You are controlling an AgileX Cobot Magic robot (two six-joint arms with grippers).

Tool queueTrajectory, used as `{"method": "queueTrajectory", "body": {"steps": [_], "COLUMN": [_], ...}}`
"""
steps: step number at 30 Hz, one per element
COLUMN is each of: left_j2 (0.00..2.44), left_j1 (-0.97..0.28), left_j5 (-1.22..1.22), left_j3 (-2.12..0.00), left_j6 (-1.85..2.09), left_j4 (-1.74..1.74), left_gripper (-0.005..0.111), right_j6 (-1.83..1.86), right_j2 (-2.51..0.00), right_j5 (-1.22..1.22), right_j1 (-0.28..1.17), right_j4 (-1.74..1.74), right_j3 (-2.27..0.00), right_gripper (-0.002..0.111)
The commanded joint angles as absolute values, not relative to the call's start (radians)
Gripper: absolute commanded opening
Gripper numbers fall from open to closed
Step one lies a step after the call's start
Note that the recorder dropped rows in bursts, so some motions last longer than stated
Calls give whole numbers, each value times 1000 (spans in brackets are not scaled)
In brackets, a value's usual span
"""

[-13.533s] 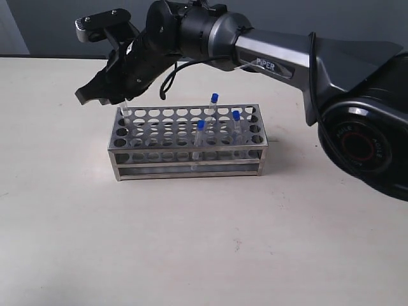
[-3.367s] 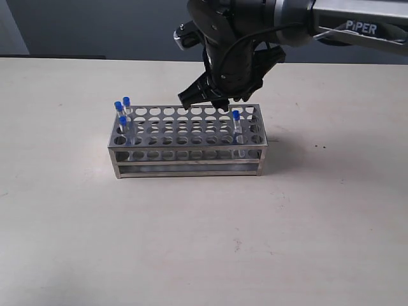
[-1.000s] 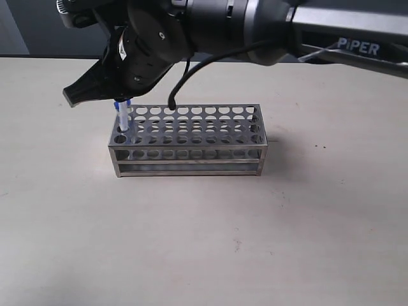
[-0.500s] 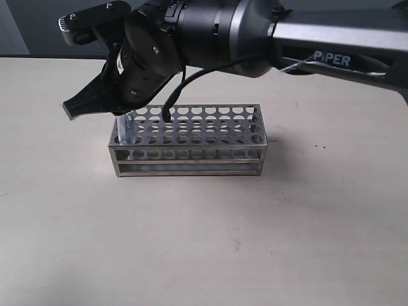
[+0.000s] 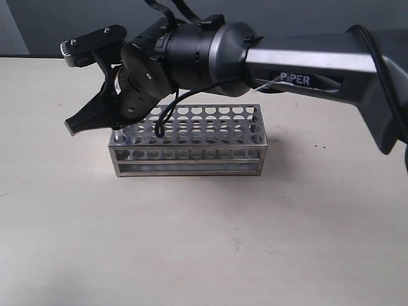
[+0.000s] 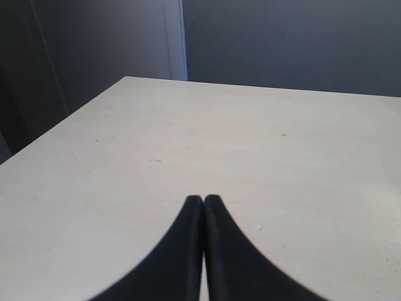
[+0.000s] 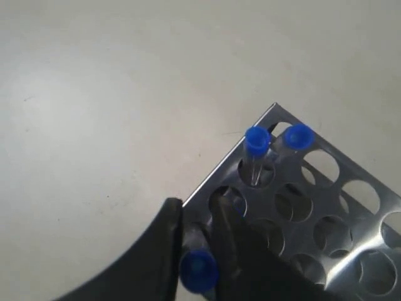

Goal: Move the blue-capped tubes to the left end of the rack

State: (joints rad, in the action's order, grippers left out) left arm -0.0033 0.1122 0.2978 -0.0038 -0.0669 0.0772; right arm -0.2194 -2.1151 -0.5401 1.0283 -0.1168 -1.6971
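The shiny metal rack (image 5: 204,137) stands mid-table. My right gripper (image 5: 102,120) hangs low over its left end and hides the tubes there in the exterior view. In the right wrist view the gripper (image 7: 197,212) is shut on a blue-capped tube (image 7: 198,271), upright by the rack's (image 7: 313,207) corner hole. Two more blue-capped tubes (image 7: 255,139) (image 7: 297,136) stand in holes along that same end. A trace of blue shows behind one finger (image 7: 229,216). My left gripper (image 6: 203,199) is shut on nothing, over bare table away from the rack.
The right arm (image 5: 299,60) stretches from the right across the back of the rack. The pale table (image 5: 191,242) spreads around the rack on all sides. A dark wall (image 6: 282,44) lies beyond the table's far edge.
Over the last second my right gripper has shifted level at the rack's left end. The held tube, then visible above the rack, is now hidden behind the gripper in the exterior view.
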Motion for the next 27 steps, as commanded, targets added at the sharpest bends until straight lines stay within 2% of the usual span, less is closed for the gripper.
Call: {"method": "queueTrajectory", "body": {"steps": [1, 19, 27], "left_j2": [0, 0, 0], "left_j1": [106, 106, 106], "left_j5": [284, 284, 205], "left_j3": [0, 0, 0], "left_j6": [-69, -69, -69], "left_j4": [72, 72, 72], "left_gripper": [0, 0, 0], "right_j6": [-211, -211, -211], "right_j2": [-2137, -2157, -2157], "right_j5": [-513, -479, -471], "right_j1": [1027, 1027, 1027], "right_j4": [-118, -110, -106], "right_j3": [-1702, -1702, -1702], "right_gripper": [-1, -1, -1]}}
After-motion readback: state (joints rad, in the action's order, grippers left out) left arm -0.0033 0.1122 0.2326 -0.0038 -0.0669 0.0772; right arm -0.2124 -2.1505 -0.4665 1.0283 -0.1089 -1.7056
